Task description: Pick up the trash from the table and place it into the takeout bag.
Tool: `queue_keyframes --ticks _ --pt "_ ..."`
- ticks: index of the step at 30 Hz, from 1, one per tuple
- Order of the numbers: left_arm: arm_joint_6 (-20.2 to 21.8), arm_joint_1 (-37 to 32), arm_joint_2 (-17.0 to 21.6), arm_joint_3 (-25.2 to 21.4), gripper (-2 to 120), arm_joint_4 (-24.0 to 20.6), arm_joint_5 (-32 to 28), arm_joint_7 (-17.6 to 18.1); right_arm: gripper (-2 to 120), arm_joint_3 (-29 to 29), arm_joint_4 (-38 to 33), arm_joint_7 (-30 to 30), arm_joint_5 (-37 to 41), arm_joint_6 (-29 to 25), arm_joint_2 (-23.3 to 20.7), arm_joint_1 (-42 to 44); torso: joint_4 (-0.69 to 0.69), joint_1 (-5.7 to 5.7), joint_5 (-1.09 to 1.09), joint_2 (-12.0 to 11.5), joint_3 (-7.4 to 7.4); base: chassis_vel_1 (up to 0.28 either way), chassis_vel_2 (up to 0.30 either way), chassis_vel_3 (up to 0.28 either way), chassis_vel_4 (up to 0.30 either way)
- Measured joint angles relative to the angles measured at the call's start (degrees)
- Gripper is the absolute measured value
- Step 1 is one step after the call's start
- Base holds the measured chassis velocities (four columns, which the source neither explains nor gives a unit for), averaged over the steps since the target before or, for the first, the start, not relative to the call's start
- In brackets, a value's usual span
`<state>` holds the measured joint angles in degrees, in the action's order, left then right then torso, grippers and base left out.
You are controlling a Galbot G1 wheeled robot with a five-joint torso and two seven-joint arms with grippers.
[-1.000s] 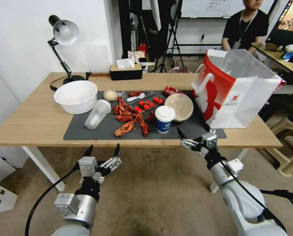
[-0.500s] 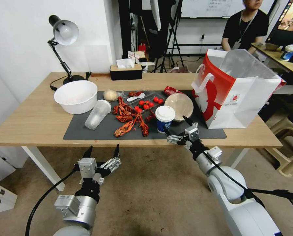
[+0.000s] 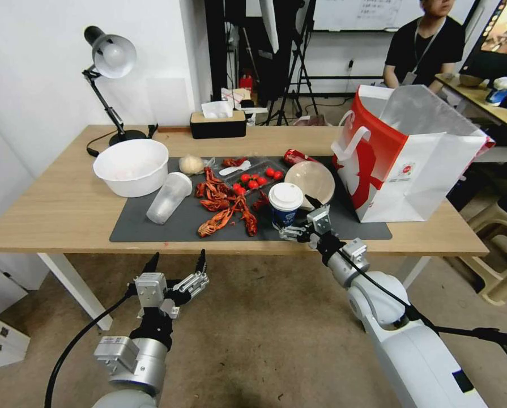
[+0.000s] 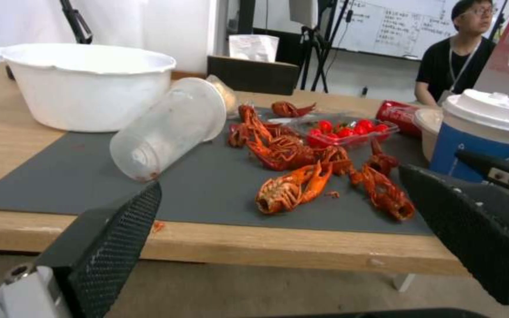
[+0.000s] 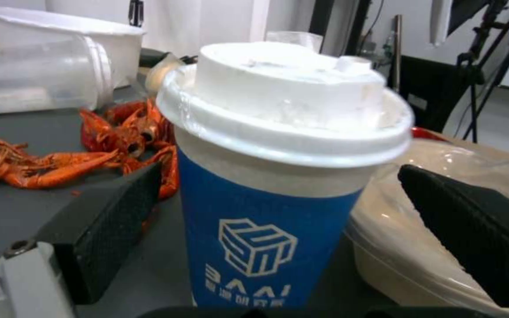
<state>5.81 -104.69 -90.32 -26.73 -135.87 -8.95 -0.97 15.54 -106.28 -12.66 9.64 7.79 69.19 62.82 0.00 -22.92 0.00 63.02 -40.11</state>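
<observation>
On the table (image 3: pixel 66 209), a blue-white paper cup (image 3: pixel 285 205) with a white lid stands at the front of the dark mat (image 3: pixel 151 229). My right gripper (image 3: pixel 294 215) is open with a finger on each side of the cup (image 5: pixel 278 176), not touching it. Behind the cup lies the beige bowl (image 3: pixel 311 182), then a red can (image 3: pixel 295 157). Red crayfish shells (image 3: pixel 225 204) lie mid-mat beside a tipped clear plastic cup (image 3: pixel 168 197). The takeout bag (image 3: pixel 412 164) stands open at the right. My left gripper (image 3: pixel 177 262) is open in front of the table's front edge.
A white bowl (image 3: pixel 131 166), a desk lamp (image 3: pixel 109 56) and a tissue box (image 3: pixel 217 123) stand at the back left. A clear tray of cherry tomatoes (image 3: pixel 256 177) sits behind the shells. A plastic stool (image 3: pixel 497 255) is on the floor at the right.
My right gripper has moved left and forward from near the bag's front corner to the paper cup, staying open. The left arm has not moved.
</observation>
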Motion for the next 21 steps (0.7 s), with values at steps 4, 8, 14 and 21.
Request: queue_keyframes --ticks 4,8,14,21 --pt "-0.11 0.02 -0.09 -0.07 100 0.08 -0.01 0.06 100 -0.62 0.89 -0.27 0.11 0.55 -0.10 -1.27 0.00 0.00 0.00 0.00 0.00 0.000 0.000 0.000 0.000" --pt "-0.34 0.01 -0.20 -0.08 100 0.15 -0.03 0.09 100 -0.95 1.27 -0.81 0.23 0.96 -0.11 -1.69 0.00 0.00 0.00 0.00 0.00 0.000 0.000 0.000 0.000" --pt "-0.38 0.01 -0.25 -0.16 100 0.15 -0.09 0.12 89 -1.43 1.45 -1.09 0.16 1.45 0.29 -1.65 0.00 0.00 0.00 0.00 0.01 0.000 0.000 0.000 0.000" --pt "-0.66 -0.06 -0.36 -0.16 100 0.15 -0.09 0.35 68 -1.56 1.39 -1.09 0.12 1.47 0.43 -1.61 0.00 0.00 0.00 0.00 0.00 0.000 0.000 0.000 0.000"
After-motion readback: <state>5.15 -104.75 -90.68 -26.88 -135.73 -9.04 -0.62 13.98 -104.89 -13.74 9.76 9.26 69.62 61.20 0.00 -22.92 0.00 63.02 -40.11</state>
